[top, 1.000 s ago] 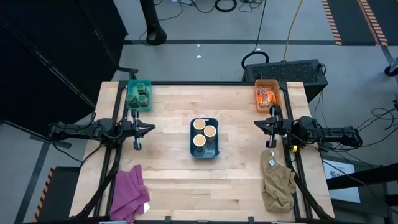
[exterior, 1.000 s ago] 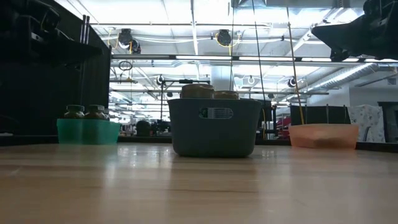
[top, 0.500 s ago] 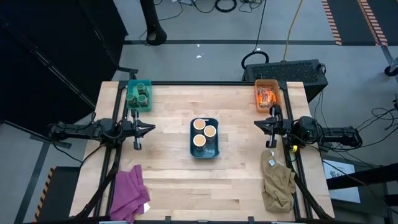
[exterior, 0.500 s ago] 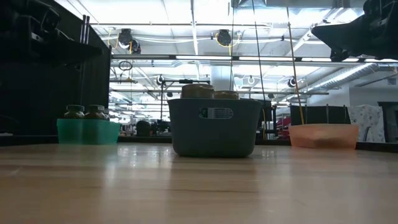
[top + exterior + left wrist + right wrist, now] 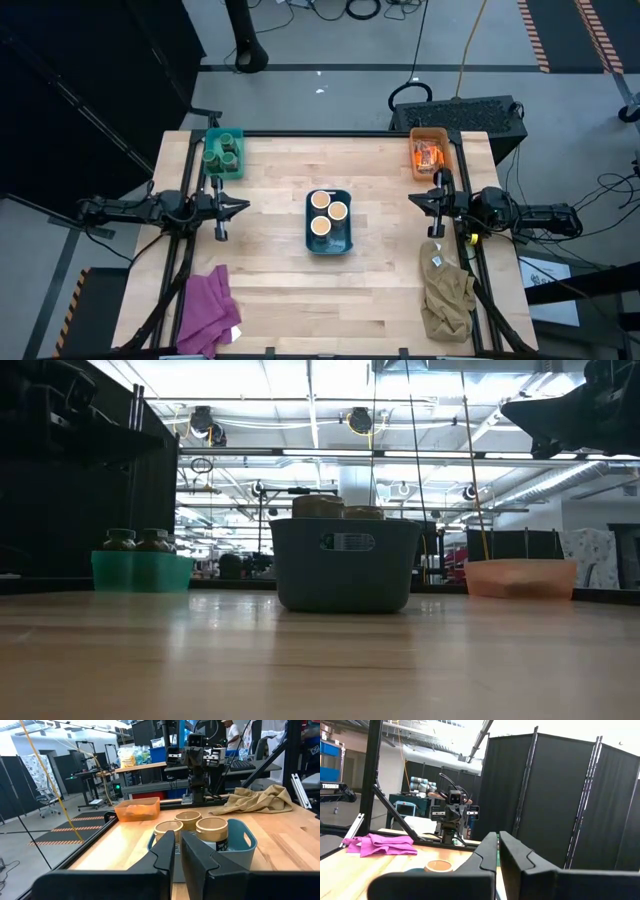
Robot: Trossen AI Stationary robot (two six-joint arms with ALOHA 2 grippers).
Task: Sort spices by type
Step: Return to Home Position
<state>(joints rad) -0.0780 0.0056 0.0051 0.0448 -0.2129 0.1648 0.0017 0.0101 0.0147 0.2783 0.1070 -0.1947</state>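
Note:
Three jars with cream-yellow tops (image 5: 328,211) stand in a dark blue-grey bin (image 5: 346,236) at the table's middle. Green jars (image 5: 223,152) stand in a green bin (image 5: 142,571) at the far left. Orange-and-black packets (image 5: 428,153) lie in an orange bin (image 5: 519,577) at the far right. My left gripper (image 5: 243,207) rests level at the table's left edge, shut on nothing. My right gripper (image 5: 413,200) rests at the right edge, shut on nothing, tipped slightly upward.
A purple cloth (image 5: 206,307) lies at the near left corner. A khaki cloth (image 5: 446,292) lies at the near right, close under the right arm. Bare wood stretches between the bins and along the near edge.

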